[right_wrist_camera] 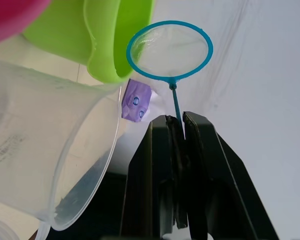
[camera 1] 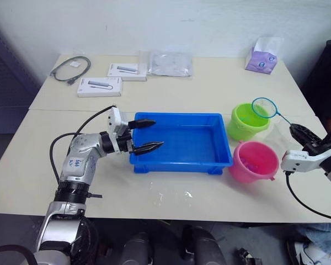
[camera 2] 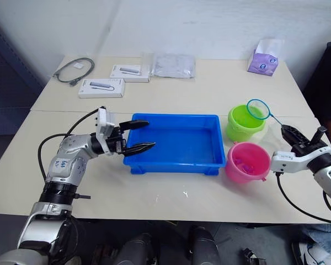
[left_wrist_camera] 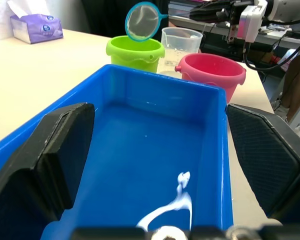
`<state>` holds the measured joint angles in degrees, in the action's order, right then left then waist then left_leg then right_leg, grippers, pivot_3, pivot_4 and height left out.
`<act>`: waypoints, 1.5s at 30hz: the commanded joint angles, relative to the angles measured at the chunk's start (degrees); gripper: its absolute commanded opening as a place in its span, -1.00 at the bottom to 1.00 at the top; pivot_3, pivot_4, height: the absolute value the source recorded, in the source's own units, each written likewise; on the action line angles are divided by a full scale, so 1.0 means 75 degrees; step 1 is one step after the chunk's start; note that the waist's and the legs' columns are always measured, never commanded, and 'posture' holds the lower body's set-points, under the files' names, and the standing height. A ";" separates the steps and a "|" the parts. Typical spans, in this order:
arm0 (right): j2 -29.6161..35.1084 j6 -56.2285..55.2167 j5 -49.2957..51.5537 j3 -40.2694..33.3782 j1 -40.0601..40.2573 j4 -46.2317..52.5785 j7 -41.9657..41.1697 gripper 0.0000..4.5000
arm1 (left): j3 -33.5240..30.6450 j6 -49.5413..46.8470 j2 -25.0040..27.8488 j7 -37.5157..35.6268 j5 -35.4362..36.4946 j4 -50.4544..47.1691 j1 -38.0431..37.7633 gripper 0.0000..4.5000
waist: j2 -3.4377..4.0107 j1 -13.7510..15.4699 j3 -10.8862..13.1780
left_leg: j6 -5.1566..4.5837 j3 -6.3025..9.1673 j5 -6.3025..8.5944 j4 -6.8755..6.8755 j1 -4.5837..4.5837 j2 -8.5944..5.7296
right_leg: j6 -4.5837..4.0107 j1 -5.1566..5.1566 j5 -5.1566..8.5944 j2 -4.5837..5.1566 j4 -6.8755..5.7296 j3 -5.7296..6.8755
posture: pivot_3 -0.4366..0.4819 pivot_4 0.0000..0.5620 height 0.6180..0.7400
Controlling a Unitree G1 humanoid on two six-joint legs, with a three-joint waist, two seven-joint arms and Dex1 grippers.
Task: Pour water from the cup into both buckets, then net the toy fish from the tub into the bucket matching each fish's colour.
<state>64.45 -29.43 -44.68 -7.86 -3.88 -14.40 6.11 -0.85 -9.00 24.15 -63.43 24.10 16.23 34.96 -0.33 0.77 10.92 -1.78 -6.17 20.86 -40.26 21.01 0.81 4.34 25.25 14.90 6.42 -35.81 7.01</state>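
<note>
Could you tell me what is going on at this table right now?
The right gripper is shut on the handle of the net, holding its hoop over the lime green bucket. The left gripper is open, with its fingers at the near end of the blue tub, one finger over the tub. No fish can be made out in the tub. Small pink shapes lie in the pink bucket. The clear cup stands to the right of the buckets.
</note>
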 commanded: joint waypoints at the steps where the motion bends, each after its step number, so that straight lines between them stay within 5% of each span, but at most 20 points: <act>1: 0.0197 -0.0065 0.0494 -0.0445 -0.0093 0.0072 0.0078 -1.00 | 0.0007 0.0098 -0.0011 -0.0024 -0.0019 -0.0215 0.0145 0.99 | 0.0000 -0.0005 0.0000 | 0.0000 0.0000 0.0000 0.0000 -0.0001 0.0000 | 0.0000 0.0000 0.0000 0.0000 0.0000 0.0000 | -0.05 -0.47 1.00; 5: 0.0041 -0.0381 0.1480 -0.0517 -0.0124 0.0193 -0.0429 -1.00 | 0.0001 0.0076 0.0014 -0.0014 -0.0021 -0.0237 0.0130 0.99 | 0.0000 -0.0025 0.0000 | 0.0000 0.0000 0.0000 0.0000 -0.0001 0.0000 | 0.0000 0.0000 0.0000 -0.0002 0.0000 0.0000 | -0.05 -0.47 1.00; 9: -0.0716 0.0029 0.5652 -0.0512 0.0109 0.1125 -0.2961 -1.00 | -0.0182 0.0059 0.0397 -0.0428 0.0188 -0.0478 -0.0049 0.99 | -0.0001 -0.0089 0.0001 | 0.0001 0.0025 -0.0001 0.0000 -0.0010 0.0010 | 0.0000 -0.0032 -0.0001 -0.0015 0.0023 0.0021 | -0.05 -0.47 1.00; 15: -0.1075 0.3242 1.0459 -0.0643 0.0896 0.3971 -0.5512 -1.00 | -0.0671 0.0113 0.1323 -0.1467 0.0764 -0.1151 -0.0188 0.99 | 0.0005 -0.0100 0.0004 | 0.0000 0.0046 0.0000 0.0001 -0.0043 0.0014 | -0.0002 -0.0078 -0.0001 -0.0001 0.0028 0.0039 | -0.05 -0.47 1.00; 19: -0.1057 0.4987 1.2288 -0.0544 0.1090 0.5437 -0.6149 -1.00 | -0.0871 -0.0104 0.1802 -0.1961 0.1131 -0.1646 -0.0577 0.99 | 0.0005 -0.0063 0.0004 | -0.0012 0.0067 0.0008 0.0002 -0.0074 0.0012 | -0.0004 -0.0124 0.0000 0.0029 0.0041 0.0050 | -0.05 -0.47 1.00; 24: -0.1268 0.6115 1.2347 0.0405 0.0607 0.6336 -0.6595 -1.00 | -0.1073 -0.0351 0.2462 -0.2481 0.1391 -0.2302 -0.1469 0.99 | 0.0004 -0.0073 0.0004 | -0.0011 0.0073 0.0013 0.0003 -0.0076 0.0012 | -0.0006 -0.0124 0.0000 0.0034 0.0046 0.0052 | -0.05 -0.47 1.00; 34: -0.2619 0.5034 0.8780 0.3382 -0.0041 0.4864 -0.7690 -1.00 | -0.1090 0.0074 0.3555 -0.3131 0.0868 -0.2372 -0.3454 0.99 | 0.0002 -0.0086 0.0003 | 0.0003 0.0064 0.0022 0.0010 -0.0077 0.0015 | -0.0025 -0.0109 0.0011 0.0032 0.0064 0.0055 | -0.05 -0.47 1.00; 45: -0.3985 0.4135 0.7760 0.3953 -0.0827 0.2742 -0.8510 -1.00 | -0.1091 0.0162 0.3838 -0.3249 0.0757 -0.2469 -0.4003 0.99 | 0.0004 -0.0131 0.0004 | 0.0005 0.0052 0.0023 0.0011 -0.0079 0.0018 | -0.0029 -0.0099 0.0013 0.0035 0.0038 0.0052 | -0.05 -0.47 1.00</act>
<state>34.87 2.91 13.38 22.77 -9.93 6.50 -56.37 -7.90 -8.57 51.72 -85.94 29.65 -1.39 5.28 -0.30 -0.21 10.95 -1.74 -5.77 21.03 -40.17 20.41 0.95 4.11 24.51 15.00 6.69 -35.53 7.40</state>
